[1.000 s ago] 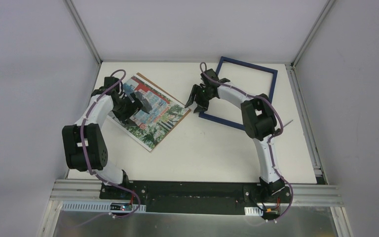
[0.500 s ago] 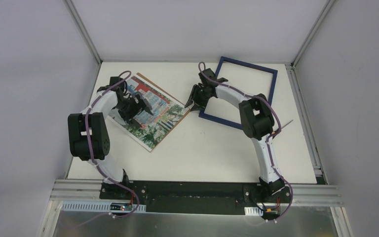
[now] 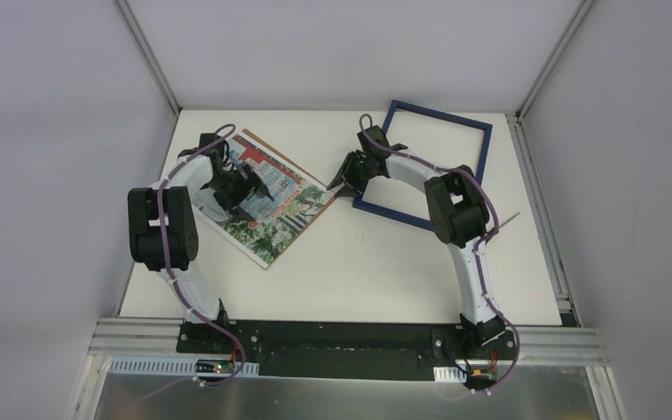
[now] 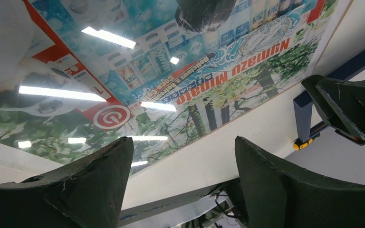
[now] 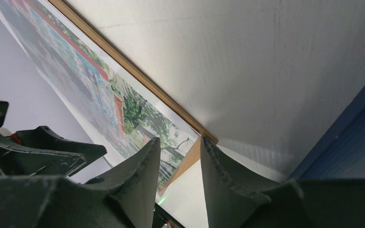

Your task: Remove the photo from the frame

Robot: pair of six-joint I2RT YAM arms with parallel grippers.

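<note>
Top external: photo (image 3: 273, 203) beside frame (image 3: 424, 163)

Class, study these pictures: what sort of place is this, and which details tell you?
Probably a robotics lab test cell. Plain grey walls box in a white table, and two arms are bolted to an aluminium rail at its near edge. The props include a photo, a frame and a thin tool.

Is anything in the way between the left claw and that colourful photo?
Yes, a clear, glossy sheet. The left gripper hangs open right above the photo, which lies under the sheet on a brown board, apart from the frame.
</note>
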